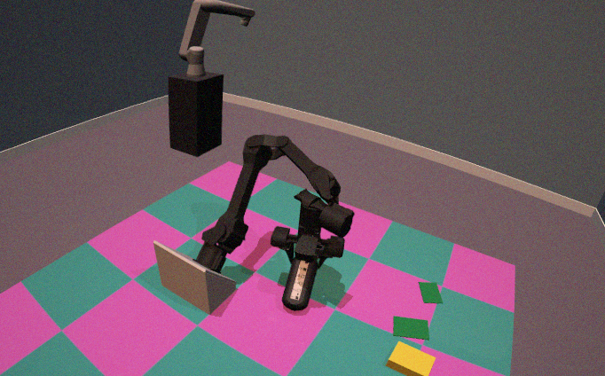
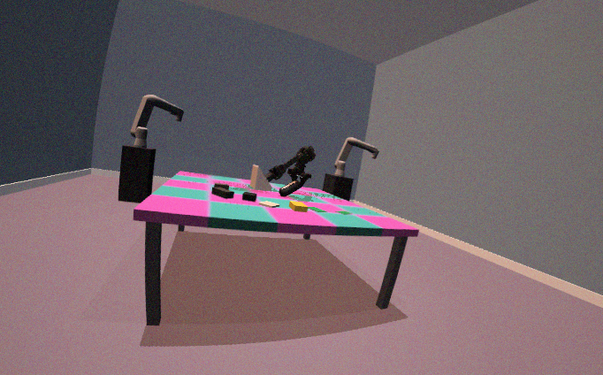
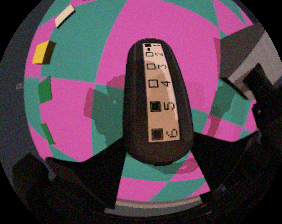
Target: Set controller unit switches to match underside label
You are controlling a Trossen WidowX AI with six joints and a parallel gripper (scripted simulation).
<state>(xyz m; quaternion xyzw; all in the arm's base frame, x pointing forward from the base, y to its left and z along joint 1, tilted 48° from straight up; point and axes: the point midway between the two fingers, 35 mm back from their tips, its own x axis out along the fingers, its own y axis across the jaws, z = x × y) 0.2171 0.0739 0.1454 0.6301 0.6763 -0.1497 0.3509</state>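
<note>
The dark controller unit (image 1: 287,299) (image 2: 288,189) (image 3: 135,107) is held tilted above the bench (image 1: 268,338) (image 2: 171,214), its rounded far end low. Its underside faces the wrist camera. The label (image 1: 301,280) (image 3: 163,120) reads, in the wrist view: 1 filled, 2 empty, 3 empty, 4 empty, 5 filled, 6 filled. The rocker switches face away and are hidden. My gripper (image 1: 305,263) (image 3: 156,137) is shut on the unit, one finger on each side of its near end.
An upright panel with a wedge-shaped side (image 1: 181,280) (image 2: 254,178) stands beside the arm's base. A yellow block (image 1: 412,356) (image 2: 297,206) (image 3: 42,52), two flat green pieces, a cream plate (image 2: 269,203) (image 3: 65,16) and several dark blocks lie farther out.
</note>
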